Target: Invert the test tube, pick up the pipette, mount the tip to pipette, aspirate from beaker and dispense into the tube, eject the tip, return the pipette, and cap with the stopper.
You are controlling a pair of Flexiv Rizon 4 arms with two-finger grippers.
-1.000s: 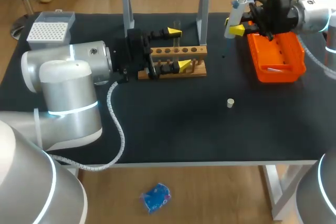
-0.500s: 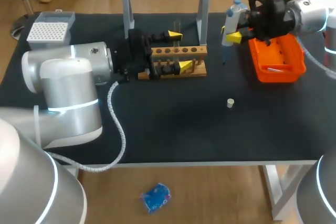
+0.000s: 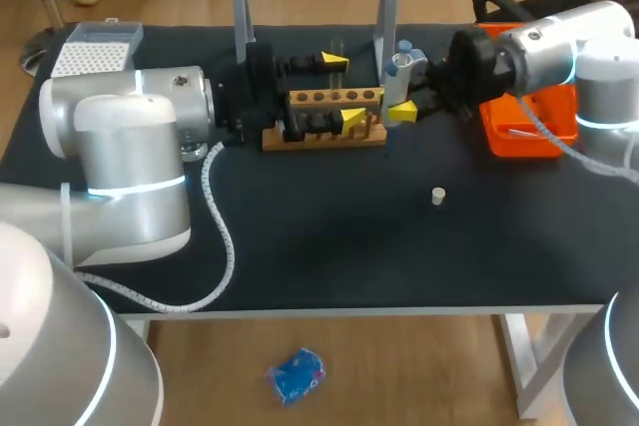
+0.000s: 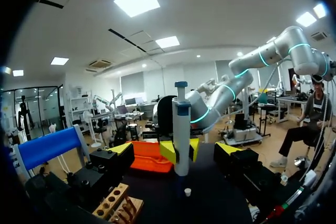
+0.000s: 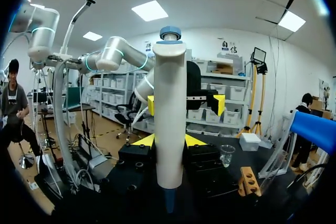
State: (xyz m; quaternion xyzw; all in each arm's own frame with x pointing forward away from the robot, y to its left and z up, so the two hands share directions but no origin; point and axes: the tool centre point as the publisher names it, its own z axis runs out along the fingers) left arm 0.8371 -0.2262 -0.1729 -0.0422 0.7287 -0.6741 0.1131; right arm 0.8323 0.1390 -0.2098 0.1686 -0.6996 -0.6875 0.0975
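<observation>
Holding the pipette (image 3: 398,75) upright, our right pincer (image 3: 409,92) is clenched on it beside the right end of the wooden tube rack (image 3: 334,99). Our left pincer (image 3: 341,91) stands released, its fingers astride this rack. A white stopper (image 3: 437,195) lies nearer, on the bench (image 3: 329,246).

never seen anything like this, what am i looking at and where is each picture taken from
Two robot arms stand at a black table. One picture looks down from above and behind them; the other two come from a camera on each wrist, looking along the fingers. The left hand is open at a wooden rack. The right hand grips a pipette, held upright near the rack. Also on the table: an orange tray, a white tip box, a small stopper and a beaker.
</observation>
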